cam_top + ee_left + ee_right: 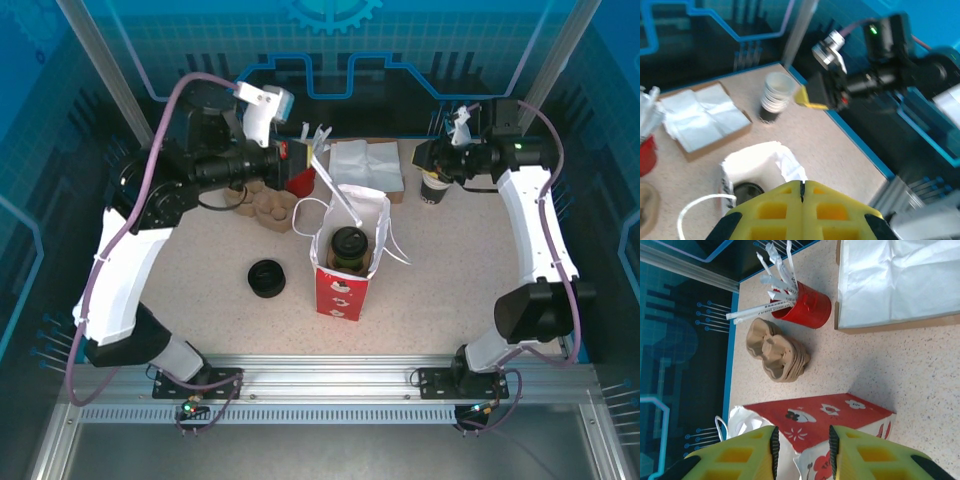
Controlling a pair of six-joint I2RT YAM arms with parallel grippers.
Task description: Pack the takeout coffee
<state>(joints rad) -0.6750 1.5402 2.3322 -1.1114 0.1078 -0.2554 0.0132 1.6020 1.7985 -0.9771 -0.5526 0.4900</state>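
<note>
The takeout coffee (349, 245) stands inside the paper bag (338, 292). It is probably light and crushable, best gripped round its wall below the lid. The left claw (801, 186) is clenched on a straw and the right claw (801, 440) is released.

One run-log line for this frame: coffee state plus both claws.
takeout coffee: inside paper bag, lid on | left claw: shut, holding a straw | right claw: open, empty

At the bottom centre, the left gripper (801, 187) has its yellow fingers pressed together, a straw between them. Just beyond, at lower left, stands the open paper bag (762, 155); the dark round shape inside is probably the takeout coffee (747, 190). A stack of cups (776, 96) stands upper centre, with a box of napkins (705, 120) at upper left.
</note>
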